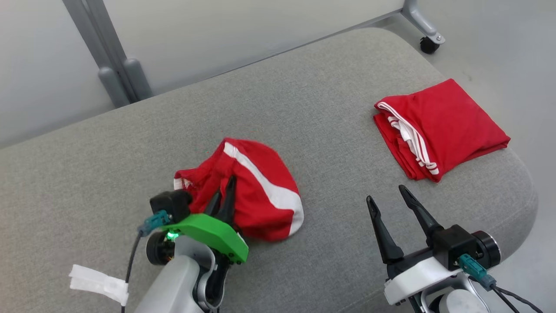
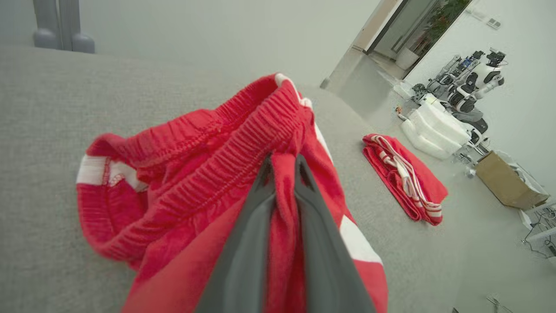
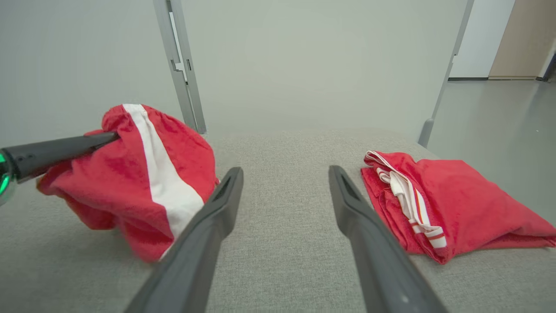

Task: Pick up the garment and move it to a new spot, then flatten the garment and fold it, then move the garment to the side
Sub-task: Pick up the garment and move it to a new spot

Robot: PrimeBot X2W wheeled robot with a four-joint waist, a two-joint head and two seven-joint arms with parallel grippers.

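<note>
- Two red pieces of clothing are seen on a wide grey fabric cushion (image 1: 330, 104), well apart from each other.
- Crumpled red shorts with a white side stripe (image 1: 260, 187) are bunched in a heap on the left-centre part of the cushion, away from its front edge.
- The shorts are pinched by the left gripper (image 1: 225, 191); its two dark fingers are pressed together on a fold of red cloth just below the ribbed elastic waistband, as is shown in the left wrist view.
- The waistband is turned upward and stands open in a loop.
- The right gripper (image 1: 386, 194) is held above bare cushion between the two pieces of clothing, with its fingers spread wide and nothing between them.
- A folded red garment with white trim (image 1: 447, 130) is laid flat near the right end of the cushion; the striped white edges are turned toward the shorts.
- Grey metal posts (image 1: 117, 74) are seen behind the cushion, and a black castor (image 1: 429, 44) is seen on the floor at the far right.
</note>
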